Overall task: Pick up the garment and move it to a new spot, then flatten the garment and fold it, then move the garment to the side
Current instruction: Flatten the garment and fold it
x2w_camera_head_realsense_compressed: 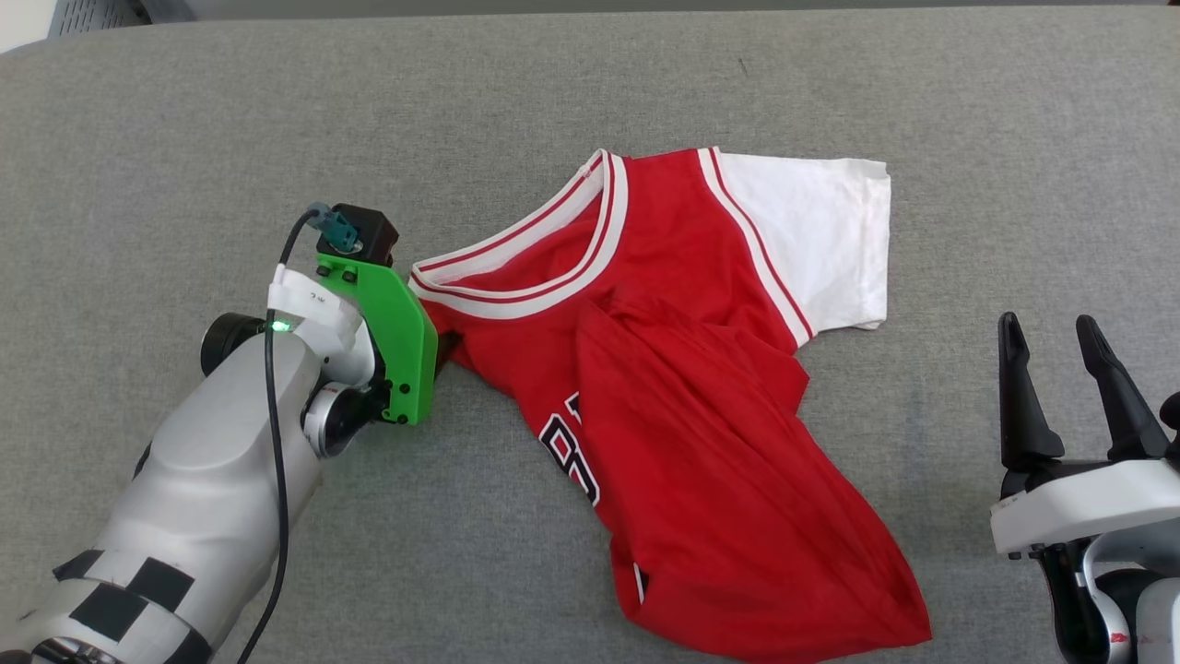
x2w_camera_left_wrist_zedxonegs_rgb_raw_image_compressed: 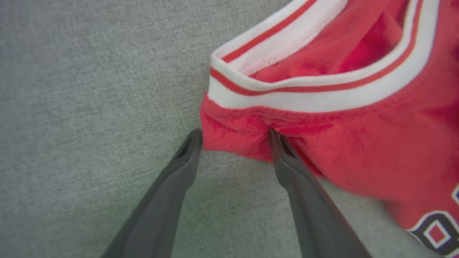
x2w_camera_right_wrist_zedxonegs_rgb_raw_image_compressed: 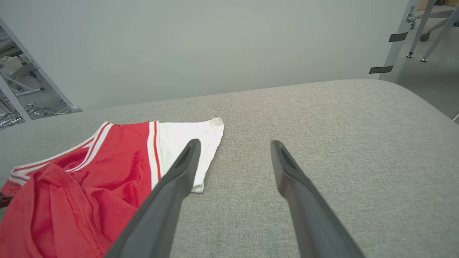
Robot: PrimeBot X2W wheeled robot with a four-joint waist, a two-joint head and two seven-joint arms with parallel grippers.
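Note:
The garment (x2w_camera_head_realsense_compressed: 682, 369) lies crumpled on the grey surface, a red jersey with its striped collar (x2w_camera_head_realsense_compressed: 544, 267) toward the left, one white sleeve (x2w_camera_head_realsense_compressed: 820, 240) spread at the back right, and its lower part folded over the black print. My left gripper (x2w_camera_left_wrist_zedxonegs_rgb_raw_image_compressed: 235, 138) is open, its fingertips straddling the edge of the garment (x2w_camera_left_wrist_zedxonegs_rgb_raw_image_compressed: 358, 143) at the red shoulder fold just below the collar. In the head view a green wrist bracket (x2w_camera_head_realsense_compressed: 396, 332) covers those fingers. My right gripper (x2w_camera_head_realsense_compressed: 1051, 332) stands open and empty, apart from the cloth at the right. From the right wrist view the garment (x2w_camera_right_wrist_zedxonegs_rgb_raw_image_compressed: 71, 186) lies left of the right gripper (x2w_camera_right_wrist_zedxonegs_rgb_raw_image_compressed: 233, 143).
The grey padded surface (x2w_camera_head_realsense_compressed: 184, 138) stretches bare to the left, back and right of the jersey. Its rounded far edge meets a pale wall (x2w_camera_right_wrist_zedxonegs_rgb_raw_image_compressed: 215, 46). Metal legs (x2w_camera_right_wrist_zedxonegs_rgb_raw_image_compressed: 416, 32) stand beyond the right corner, and a frame with cables (x2w_camera_right_wrist_zedxonegs_rgb_raw_image_compressed: 21, 104) beyond the left.

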